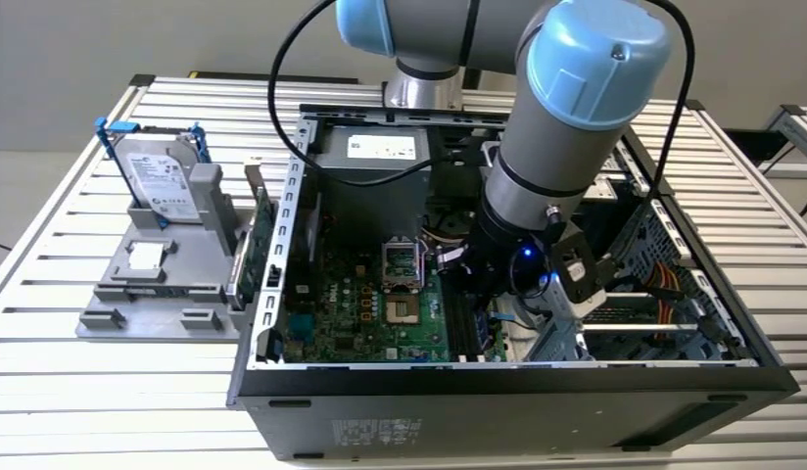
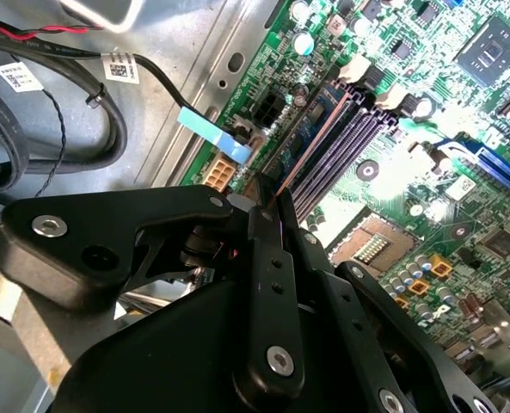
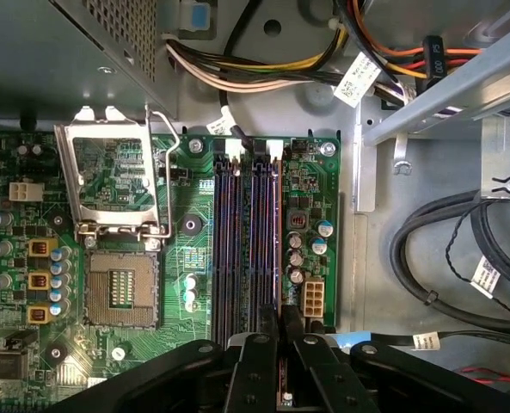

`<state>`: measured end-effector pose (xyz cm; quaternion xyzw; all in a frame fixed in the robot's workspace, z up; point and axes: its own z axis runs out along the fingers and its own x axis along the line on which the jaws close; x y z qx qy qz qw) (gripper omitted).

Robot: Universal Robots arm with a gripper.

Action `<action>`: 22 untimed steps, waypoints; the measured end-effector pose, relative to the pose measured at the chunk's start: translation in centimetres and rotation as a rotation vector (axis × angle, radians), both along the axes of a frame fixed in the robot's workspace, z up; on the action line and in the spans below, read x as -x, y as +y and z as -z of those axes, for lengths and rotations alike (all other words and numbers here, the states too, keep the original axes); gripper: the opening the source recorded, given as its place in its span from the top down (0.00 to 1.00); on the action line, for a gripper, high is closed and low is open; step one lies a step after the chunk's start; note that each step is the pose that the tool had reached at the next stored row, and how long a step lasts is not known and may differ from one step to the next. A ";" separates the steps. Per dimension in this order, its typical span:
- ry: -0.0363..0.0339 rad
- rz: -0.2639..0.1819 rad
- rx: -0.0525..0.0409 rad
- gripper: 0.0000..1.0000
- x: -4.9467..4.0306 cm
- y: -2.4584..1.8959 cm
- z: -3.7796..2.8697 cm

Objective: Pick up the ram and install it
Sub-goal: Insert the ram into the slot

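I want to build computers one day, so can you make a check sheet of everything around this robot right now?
Surface: slatted metal table carrying an open computer case.
Job's things: ram edge-on along the memory slots; seated or not, cannot tell.
Clutter: hard drive upright in a grey holder; green card beside the case.
Hand: hand pinched on the ram, inside the case.
Cables: wire bundle and black cables in the case; black cable along the arm.
Surroundings: another slatted frame at the exterior view's right.
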<state>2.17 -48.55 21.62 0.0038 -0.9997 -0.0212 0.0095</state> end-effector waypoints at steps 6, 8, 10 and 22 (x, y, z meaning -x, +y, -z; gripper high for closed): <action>0.0000 0.000 0.0076 1.00 0.00 0.04 -0.30; 0.0000 0.000 0.0097 1.00 0.00 0.05 -0.37; 0.0000 0.000 0.0106 1.00 0.00 0.08 -0.38; 0.0003 0.028 0.0185 1.00 0.12 0.40 -0.39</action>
